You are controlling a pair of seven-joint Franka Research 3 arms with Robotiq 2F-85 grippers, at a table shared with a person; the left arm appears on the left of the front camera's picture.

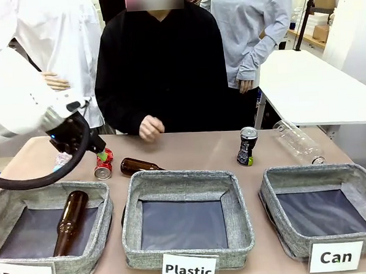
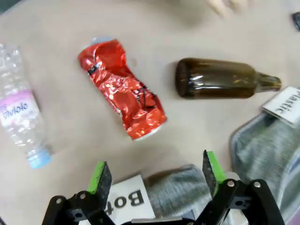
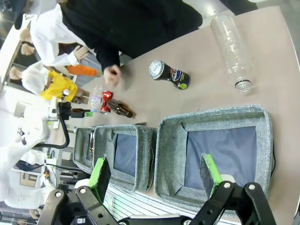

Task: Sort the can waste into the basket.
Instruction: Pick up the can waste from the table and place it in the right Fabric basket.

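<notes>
Two cans, tabletop (image 1: pixel 196 145): crushed red can (image 2: pixel 123 89) near left edge under left gripper (image 2: pixel 155 166); black can (image 1: pixel 247 146) upright; right gripper (image 3: pixel 154 165) over basket (image 3: pixel 215 115); all fingers spread.

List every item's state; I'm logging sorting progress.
Crushed shiny red metal can: lying on table.
Slim black metal can: upright on table.
Grey fabric "Can" basket: empty.
Brown glass bottle on table: lying.
Second brown glass bottle: lying in grey fabric "Bottle" bin.
Large clear plastic bottle: lying on table.
Left tool: open, empty.
Right tool: open, empty.
</notes>
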